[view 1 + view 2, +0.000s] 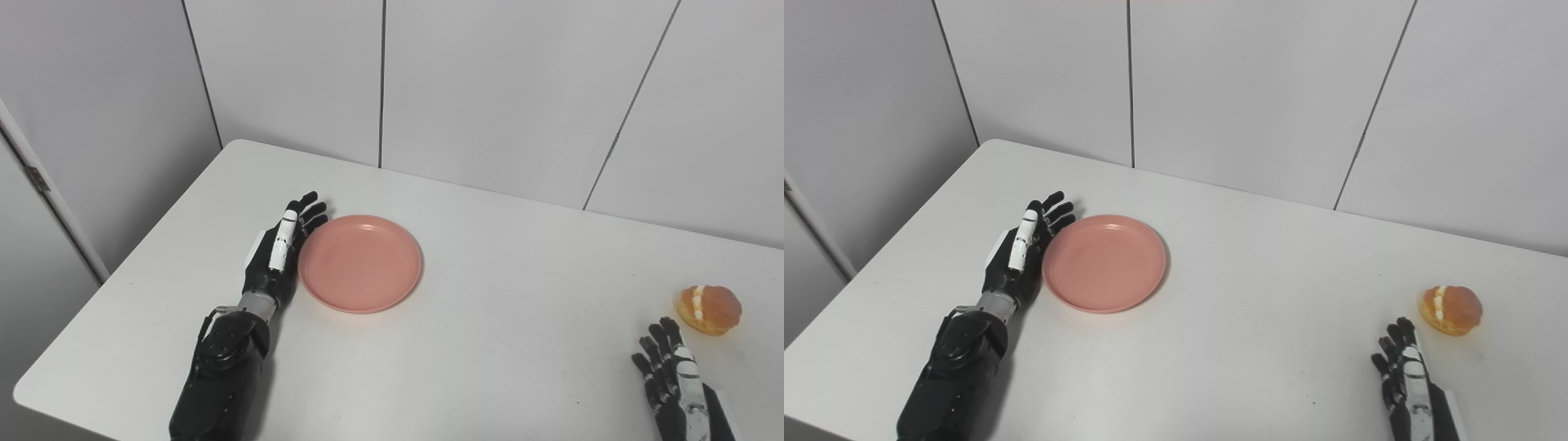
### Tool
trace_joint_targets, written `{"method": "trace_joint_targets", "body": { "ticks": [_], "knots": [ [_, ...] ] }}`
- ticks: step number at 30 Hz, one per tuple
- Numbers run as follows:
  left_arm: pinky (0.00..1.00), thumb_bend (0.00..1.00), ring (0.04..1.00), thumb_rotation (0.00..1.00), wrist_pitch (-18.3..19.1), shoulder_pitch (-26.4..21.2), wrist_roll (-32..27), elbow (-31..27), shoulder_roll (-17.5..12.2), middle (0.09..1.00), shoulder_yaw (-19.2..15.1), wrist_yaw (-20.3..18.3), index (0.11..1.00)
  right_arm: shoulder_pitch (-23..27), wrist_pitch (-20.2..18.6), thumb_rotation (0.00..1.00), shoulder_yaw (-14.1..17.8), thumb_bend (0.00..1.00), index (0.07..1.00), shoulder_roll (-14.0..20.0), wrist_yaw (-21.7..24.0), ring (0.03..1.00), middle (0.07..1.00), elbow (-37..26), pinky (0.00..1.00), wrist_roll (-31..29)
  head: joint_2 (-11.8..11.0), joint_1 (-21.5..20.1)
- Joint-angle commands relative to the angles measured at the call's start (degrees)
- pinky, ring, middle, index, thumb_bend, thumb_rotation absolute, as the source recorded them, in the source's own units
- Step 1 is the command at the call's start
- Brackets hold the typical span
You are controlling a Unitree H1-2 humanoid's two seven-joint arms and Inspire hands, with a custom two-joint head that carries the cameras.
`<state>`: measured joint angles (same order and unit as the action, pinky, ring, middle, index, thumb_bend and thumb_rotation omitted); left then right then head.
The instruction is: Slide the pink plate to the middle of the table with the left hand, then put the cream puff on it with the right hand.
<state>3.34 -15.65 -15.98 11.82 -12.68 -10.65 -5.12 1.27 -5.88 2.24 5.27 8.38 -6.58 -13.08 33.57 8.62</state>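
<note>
A round pink plate [360, 263] lies flat on the white table [490, 343], left of centre, with nothing on it. My left hand [280, 251] rests open against the plate's left rim, fingers stretched along the edge and pointing away from me. A golden cream puff [709, 309] with a white cream line sits near the table's right side. My right hand [674, 380] is open, fingers spread, just in front and left of the puff, a small gap apart, holding nothing.
Grey wall panels [490, 92] stand behind the table's far edge. The table's left edge runs diagonally close to my left forearm [223, 373]. Bare tabletop lies between the plate and the cream puff.
</note>
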Motion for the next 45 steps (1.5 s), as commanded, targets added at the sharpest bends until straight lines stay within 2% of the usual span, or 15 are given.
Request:
{"method": "trace_joint_targets", "body": {
  "ticks": [1,11,15,22,28,37,45],
  "knots": [
    [0.89,0.42,0.868,1.00,2.8,1.9,0.2,0.2,1.6,0.871,1.3,-0.4,0.858,0.7,1.0,1.00,0.1,0.31,1.000,-0.3,-0.1,1.000,1.000,-0.4,1.00,0.0,0.2,-0.5],
    [0.92,0.42,0.879,1.00,3.8,3.9,-0.2,-1.8,3.3,0.872,4.6,-3.2,0.868,0.7,0.2,1.00,-0.2,0.33,1.000,-0.8,-0.9,1.000,1.000,-1.1,1.00,1.2,1.3,-2.5],
    [0.91,0.43,0.871,1.00,3.4,4.9,-0.9,-2.2,3.7,0.872,5.4,-4.8,0.871,0.8,0.0,1.00,-0.1,0.32,1.000,-1.2,-0.9,1.000,1.000,-1.3,1.00,0.6,2.3,-3.9],
    [0.89,0.44,0.858,1.00,5.2,6.8,-1.7,-6.0,4.3,0.858,7.2,-6.2,0.852,0.9,-0.3,1.00,-0.6,0.34,1.000,-1.2,-1.4,1.000,1.000,-1.8,1.00,1.3,3.9,-5.5],
    [0.90,0.45,0.863,1.00,7.5,9.1,-1.9,-11.0,5.5,0.860,9.1,-6.4,0.842,0.9,-1.3,1.00,-0.7,0.34,1.000,-1.7,-1.9,1.000,1.000,-2.6,1.00,1.1,5.2,-7.5],
    [0.91,0.46,0.869,1.00,5.2,10.8,-0.3,-12.9,8.5,0.871,10.4,-5.2,0.850,1.1,-2.5,1.00,-0.9,0.38,1.000,-1.9,-2.5,1.000,1.000,-3.3,1.00,1.2,6.5,-9.1],
    [0.92,0.47,0.872,1.00,8.1,12.1,0.2,-16.8,9.7,0.874,11.6,-4.7,0.862,1.1,-3.4,1.00,-1.1,0.39,1.000,-1.6,-2.7,1.000,1.000,-4.1,1.00,1.9,7.7,-10.9]
  ]
}}
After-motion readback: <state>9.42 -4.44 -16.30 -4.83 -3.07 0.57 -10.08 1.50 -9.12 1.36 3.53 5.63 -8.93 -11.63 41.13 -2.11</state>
